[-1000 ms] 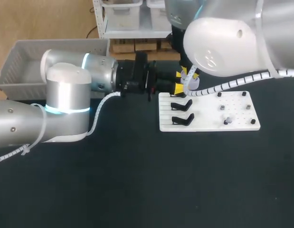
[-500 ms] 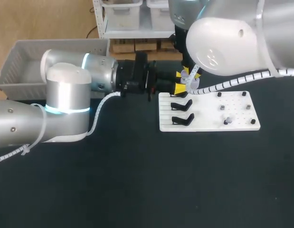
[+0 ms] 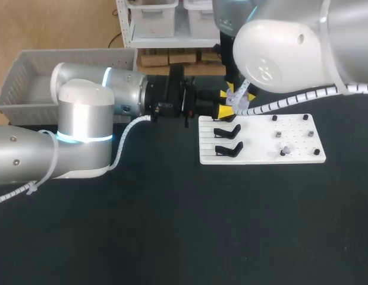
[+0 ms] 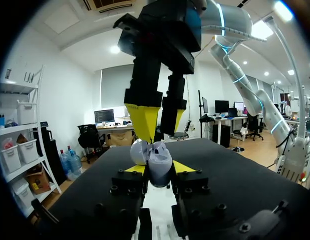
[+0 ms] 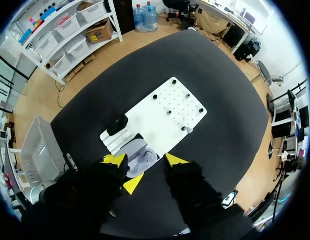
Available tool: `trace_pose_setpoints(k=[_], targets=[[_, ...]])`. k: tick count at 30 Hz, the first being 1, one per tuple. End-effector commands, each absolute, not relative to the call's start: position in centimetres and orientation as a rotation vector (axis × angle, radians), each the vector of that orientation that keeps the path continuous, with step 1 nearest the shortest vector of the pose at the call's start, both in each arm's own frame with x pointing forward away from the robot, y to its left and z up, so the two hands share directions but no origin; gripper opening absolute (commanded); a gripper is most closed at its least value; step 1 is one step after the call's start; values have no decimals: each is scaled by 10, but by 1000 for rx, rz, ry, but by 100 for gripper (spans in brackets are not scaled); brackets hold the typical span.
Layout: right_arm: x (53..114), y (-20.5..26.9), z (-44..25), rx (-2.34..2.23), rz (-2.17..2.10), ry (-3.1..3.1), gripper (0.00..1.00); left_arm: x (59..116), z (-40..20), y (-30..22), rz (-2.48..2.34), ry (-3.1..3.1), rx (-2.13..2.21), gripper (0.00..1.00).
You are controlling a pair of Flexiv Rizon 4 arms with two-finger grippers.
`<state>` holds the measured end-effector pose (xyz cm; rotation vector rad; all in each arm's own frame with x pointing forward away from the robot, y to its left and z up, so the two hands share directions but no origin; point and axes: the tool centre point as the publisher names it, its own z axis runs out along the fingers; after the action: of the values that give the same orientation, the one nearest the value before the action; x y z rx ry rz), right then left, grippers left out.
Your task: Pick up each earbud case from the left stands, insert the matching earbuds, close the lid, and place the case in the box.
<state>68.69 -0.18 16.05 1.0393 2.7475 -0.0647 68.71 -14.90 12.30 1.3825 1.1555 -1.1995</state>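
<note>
Clamped between left gripper (image 4: 158, 168) tips at the white board's (image 3: 296, 133) edge: earbud case (image 4: 157, 159), lid open. Just above, right gripper (image 5: 144, 160), spread, apparently empty, now nudged slightly rightward; probably fetching the other earbud next.

At the far left corner of the white board (image 3: 261, 149), the right gripper (image 5: 143, 161) hangs spread just above the open earbud case (image 4: 160, 159) clamped in the left gripper (image 4: 158, 170), closing that corner off. 3 black stands (image 3: 227, 130) (image 3: 228, 149) fill the board's left strip; small pegs (image 3: 278, 135) dot its right half. Bare black table (image 3: 201, 225) stretches in front
</note>
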Motion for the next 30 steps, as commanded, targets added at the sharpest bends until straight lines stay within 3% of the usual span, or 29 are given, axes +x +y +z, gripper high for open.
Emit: trace_pose_setpoints(k=[1, 8, 11, 12, 14, 16, 24, 28, 30], targets=[[684, -4, 159, 1031, -33, 2743, 100, 685, 126, -150, -1195, 1154, 1379, 0], [661, -1, 175, 875, 108, 2709, 100, 685, 126, -150, -1195, 1154, 1379, 0], [644, -3, 179, 703, 217, 2657, 94, 685, 126, -150, -1195, 1154, 1379, 0], [638, -6, 178, 621, 201, 2632, 98, 685, 126, -150, -1195, 1154, 1379, 0], [626, -15, 171, 537, 186, 2620, 92, 685, 126, -150, -1195, 1154, 1379, 0], [615, -27, 163, 542, 191, 2627, 100, 685, 126, -150, -1195, 1154, 1379, 0], [587, -68, 144, 614, 251, 2684, 78, 685, 126, -150, -1195, 1154, 1379, 0], [588, -79, 133, 626, 267, 2721, 75, 685, 126, -150, -1195, 1154, 1379, 0], [591, -82, 127, 620, 251, 2744, 67, 685, 126, -150, -1195, 1154, 1379, 0]])
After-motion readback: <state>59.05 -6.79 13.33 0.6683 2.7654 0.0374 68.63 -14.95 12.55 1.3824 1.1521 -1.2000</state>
